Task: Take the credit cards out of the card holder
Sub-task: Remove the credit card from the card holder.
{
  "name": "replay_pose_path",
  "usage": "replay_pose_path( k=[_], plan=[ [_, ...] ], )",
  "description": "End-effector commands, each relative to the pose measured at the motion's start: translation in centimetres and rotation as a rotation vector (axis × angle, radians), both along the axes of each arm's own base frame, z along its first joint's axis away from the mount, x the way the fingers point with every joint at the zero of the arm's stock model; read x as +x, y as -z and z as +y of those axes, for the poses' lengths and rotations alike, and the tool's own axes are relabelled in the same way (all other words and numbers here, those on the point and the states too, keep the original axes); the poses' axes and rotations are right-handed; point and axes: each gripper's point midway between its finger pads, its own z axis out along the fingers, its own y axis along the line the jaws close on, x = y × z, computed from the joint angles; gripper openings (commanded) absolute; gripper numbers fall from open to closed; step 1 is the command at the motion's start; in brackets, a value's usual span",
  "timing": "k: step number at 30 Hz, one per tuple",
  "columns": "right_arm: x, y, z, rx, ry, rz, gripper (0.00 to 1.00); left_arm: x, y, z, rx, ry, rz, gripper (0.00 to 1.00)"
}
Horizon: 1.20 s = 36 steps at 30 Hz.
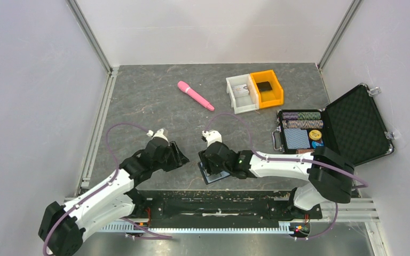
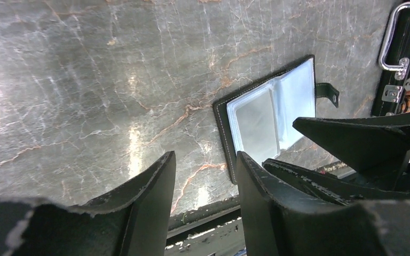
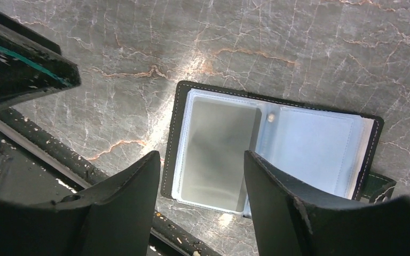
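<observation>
The card holder (image 3: 267,144) lies open on the grey marbled table near its front edge, a black bifold with glossy clear sleeves and a small tab at one edge. It also shows in the left wrist view (image 2: 267,114) and, mostly under the right gripper, in the top view (image 1: 211,176). A grey card (image 3: 216,146) sits in the left sleeve. My right gripper (image 3: 203,160) is open, hovering just above the holder's near edge. My left gripper (image 2: 205,160) is open and empty, above bare table to the left of the holder.
An open black foam-lined briefcase (image 1: 352,125) with chips and cards stands at the right. A white bin (image 1: 241,94) and an orange bin (image 1: 267,88) stand at the back. A pink stick (image 1: 195,95) lies at the back centre. The table's front rail (image 1: 219,200) runs below the grippers.
</observation>
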Motion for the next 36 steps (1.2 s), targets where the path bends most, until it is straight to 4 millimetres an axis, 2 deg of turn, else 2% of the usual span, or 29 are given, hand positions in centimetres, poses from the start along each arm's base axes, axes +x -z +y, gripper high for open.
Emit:
replay_pose_path(
  k=[1, 7, 23, 30, 36],
  plan=[
    [0.4, 0.0, 0.2, -0.068, 0.008, -0.039, 0.63, 0.6, -0.9, 1.6, 0.05, -0.042, -0.067, 0.53],
    [0.1, 0.9, 0.3, -0.109, 0.001, -0.042, 0.66, 0.5, -1.3, 2.1, 0.04, -0.064, -0.091, 0.54],
    [-0.6, 2.9, 0.3, -0.179, -0.014, -0.041, 0.65, 0.1, -0.4, 2.0, 0.033, -0.059, -0.064, 0.54],
    [-0.6, 3.5, -0.3, -0.2, 0.0, -0.039, 0.58, 0.0, -0.3, 1.6, 0.027, -0.041, -0.053, 0.54],
    [-0.9, 3.5, 0.4, -0.151, -0.018, -0.016, 0.5, -0.3, 0.5, 0.7, 0.024, 0.007, -0.011, 0.54]
  ],
)
